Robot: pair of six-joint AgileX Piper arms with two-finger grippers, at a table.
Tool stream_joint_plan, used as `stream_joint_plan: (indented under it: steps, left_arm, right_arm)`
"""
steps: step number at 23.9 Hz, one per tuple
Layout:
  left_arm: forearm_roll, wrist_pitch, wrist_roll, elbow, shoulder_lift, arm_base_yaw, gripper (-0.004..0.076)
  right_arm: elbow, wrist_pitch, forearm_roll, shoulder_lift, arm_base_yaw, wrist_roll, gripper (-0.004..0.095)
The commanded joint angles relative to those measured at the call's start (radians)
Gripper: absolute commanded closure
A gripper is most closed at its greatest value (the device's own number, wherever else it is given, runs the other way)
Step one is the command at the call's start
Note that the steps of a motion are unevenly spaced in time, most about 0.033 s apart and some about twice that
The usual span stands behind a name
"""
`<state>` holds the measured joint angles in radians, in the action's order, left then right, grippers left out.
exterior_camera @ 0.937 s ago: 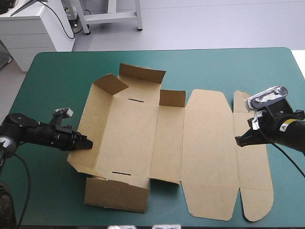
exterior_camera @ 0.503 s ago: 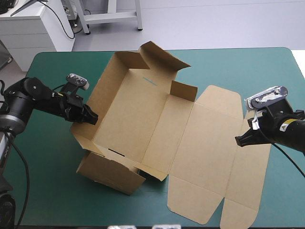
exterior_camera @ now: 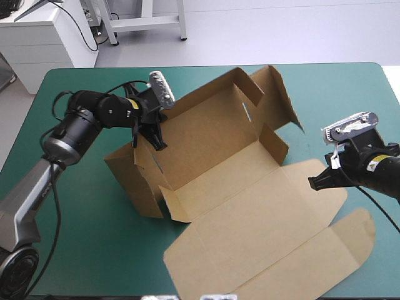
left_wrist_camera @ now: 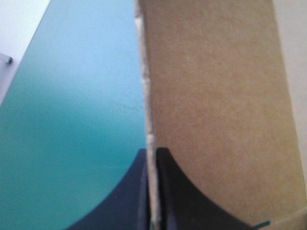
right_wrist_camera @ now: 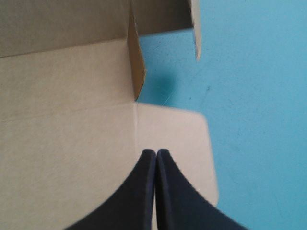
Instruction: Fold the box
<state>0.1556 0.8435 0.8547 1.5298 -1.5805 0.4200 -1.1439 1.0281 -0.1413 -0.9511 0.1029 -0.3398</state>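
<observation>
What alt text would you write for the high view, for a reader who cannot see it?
The left pincer is shut on a raised wall of a brown box, which sits askew on the teal-green table with its walls partly up and its lid flat. The right pincer, shut, hangs by the lid's edge, holding nothing.

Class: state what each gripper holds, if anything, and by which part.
The left gripper is shut on the box, pinching the edge of a raised side wall. The right gripper is shut on nothing.

White cabinet (exterior_camera: 37,44) on pale grey floor (exterior_camera: 281,31)
</observation>
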Motion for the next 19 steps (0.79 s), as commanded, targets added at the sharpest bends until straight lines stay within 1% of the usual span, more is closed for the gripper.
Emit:
stream_joint_plan:
  steps: [1, 4, 5, 9, 14, 19]
  left_arm:
    - [-0.072, -0.19, 0.018, 0.037, 0.007, 0.066, 0.0731]
    - [-0.149, -0.26, 0.028, 0.037, -0.01, 0.122, 0.0731]
    - [-0.23, -0.281, 0.028, 0.037, -0.016, 0.156, 0.0731]
    - [-0.374, -0.297, 0.028, 0.037, -0.016, 0.225, 0.0731]
    - [-0.436, -0.334, 0.032, 0.033, -0.011, 0.246, 0.0731]
    - [-0.596, -0.38, 0.023, 0.01, 0.017, 0.3, 0.0732]
  right_arm:
    - [-0.027, -0.069, -0.004, 0.013, -0.007, 0.006, 0.0929]
    - [-0.027, -0.069, -0.004, 0.013, -0.007, 0.011, 0.0929]
    - [-0.027, -0.071, -0.004, 0.013, -0.007, 0.013, 0.0929]
    - [-0.027, -0.076, -0.004, 0.013, -0.007, 0.023, 0.0929]
    - [-0.027, -0.076, -0.002, 0.013, -0.007, 0.03, 0.0929]
    - [-0.029, -0.09, 0.005, 0.013, -0.007, 0.035, 0.0929]
